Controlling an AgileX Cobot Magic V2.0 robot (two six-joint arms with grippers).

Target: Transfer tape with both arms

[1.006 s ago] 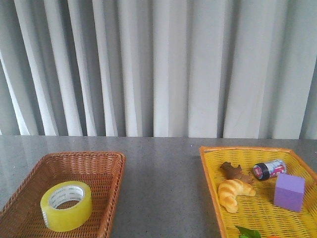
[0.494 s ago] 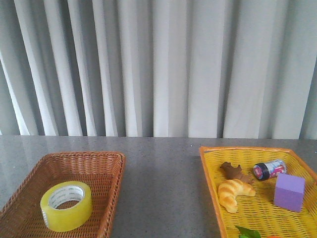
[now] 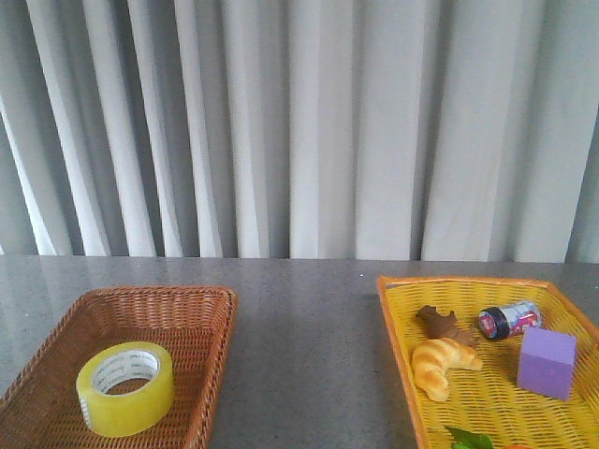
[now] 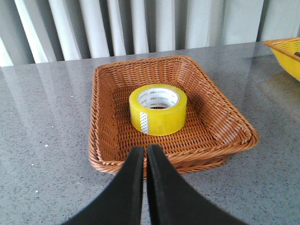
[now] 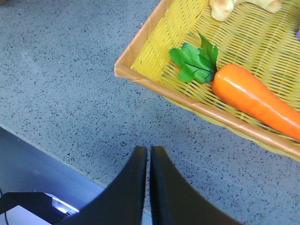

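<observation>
The yellow tape (image 3: 124,388) lies flat in the brown wicker basket (image 3: 201,309) at the front left; its white printed core faces up. In the left wrist view the tape (image 4: 158,109) sits mid-basket, beyond my left gripper (image 4: 145,151), which is shut and empty just outside the basket's (image 4: 108,164) near rim. My right gripper (image 5: 149,152) is shut and empty over the grey tabletop near the table's edge, short of the yellow basket's (image 5: 154,86) corner. Neither arm appears in the front view.
The yellow basket (image 3: 398,327) at the right holds a croissant (image 3: 442,365), a brown piece (image 3: 445,325), a small black-and-red cylinder (image 3: 508,319) and a purple block (image 3: 547,362). A carrot (image 5: 255,98) with green leaves (image 5: 196,63) lies near its corner. Grey curtain behind.
</observation>
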